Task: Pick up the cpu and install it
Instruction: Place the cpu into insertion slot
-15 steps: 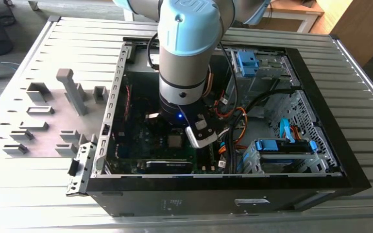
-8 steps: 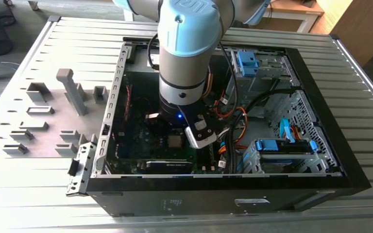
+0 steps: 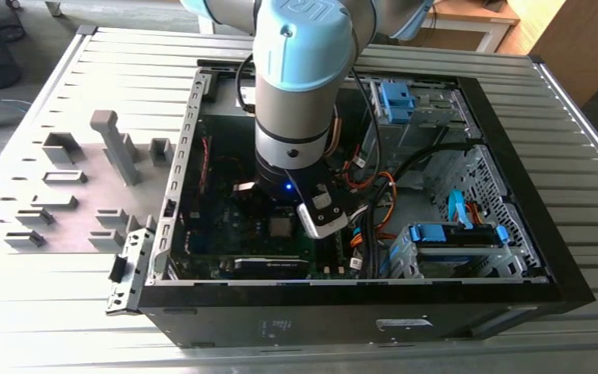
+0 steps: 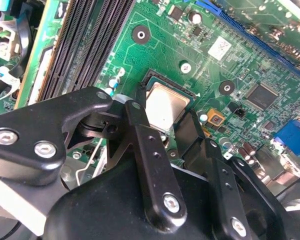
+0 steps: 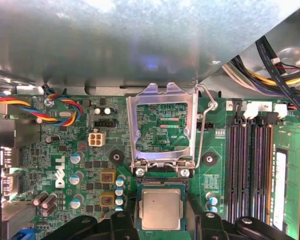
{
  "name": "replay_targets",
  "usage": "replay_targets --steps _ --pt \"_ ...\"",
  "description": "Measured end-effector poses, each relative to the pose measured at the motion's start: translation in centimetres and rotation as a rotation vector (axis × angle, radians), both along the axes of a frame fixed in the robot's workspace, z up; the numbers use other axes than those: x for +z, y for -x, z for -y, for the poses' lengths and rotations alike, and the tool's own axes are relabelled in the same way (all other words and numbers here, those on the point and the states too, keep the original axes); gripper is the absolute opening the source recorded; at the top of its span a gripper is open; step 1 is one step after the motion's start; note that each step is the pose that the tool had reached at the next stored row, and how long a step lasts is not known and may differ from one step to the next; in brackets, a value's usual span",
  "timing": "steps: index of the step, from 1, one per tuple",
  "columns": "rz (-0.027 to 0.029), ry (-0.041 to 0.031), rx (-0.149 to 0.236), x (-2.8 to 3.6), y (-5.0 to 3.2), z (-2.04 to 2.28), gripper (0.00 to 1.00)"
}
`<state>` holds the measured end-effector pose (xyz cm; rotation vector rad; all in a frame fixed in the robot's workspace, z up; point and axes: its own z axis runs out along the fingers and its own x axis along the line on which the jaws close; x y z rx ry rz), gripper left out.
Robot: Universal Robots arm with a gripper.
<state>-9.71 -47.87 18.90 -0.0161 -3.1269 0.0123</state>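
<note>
- Gripper (image 5: 162, 222): it straddles the cpu (image 5: 161, 207) on two opposite sides. You cannot tell whether it clamps the chip or stands just clear of it; the contact lines are hidden.
- The cpu lies flat inside the socket (image 4: 155, 77), silvery top up. In both wrist views it looks level with the frame, but you cannot confirm that it is fully seated.
- Risk, as a judgement: if the chip sits slightly skewed, any downward push could bend the contacts beneath it. Those contacts, and any corner mark or notch, are hidden from you.
- Risk: if the gripper sticks to the chip edges, a lift could drag the cpu back out or tilt it.
- The load plate (image 5: 162, 94) stands open just beyond the socket, with the lever wire (image 5: 202, 130) beside it. Either could catch the gripper body on a sideways move.
- In the exterior view, the cables (image 3: 382, 195) hang at 3 o'clock from the wrist, near enough to snag.
- In the exterior view, the arm (image 3: 299, 78) leaves the cpu in view, and the holder blocks (image 3: 71, 175) lie at 9 o'clock, outside the case (image 3: 361, 292).
</note>
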Motion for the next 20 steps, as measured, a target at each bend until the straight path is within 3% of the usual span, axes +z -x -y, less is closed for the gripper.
replay_targets --steps 20 --pt "-0.0001 -0.0010 0.002 -0.05 -0.02 0.02 0.47"
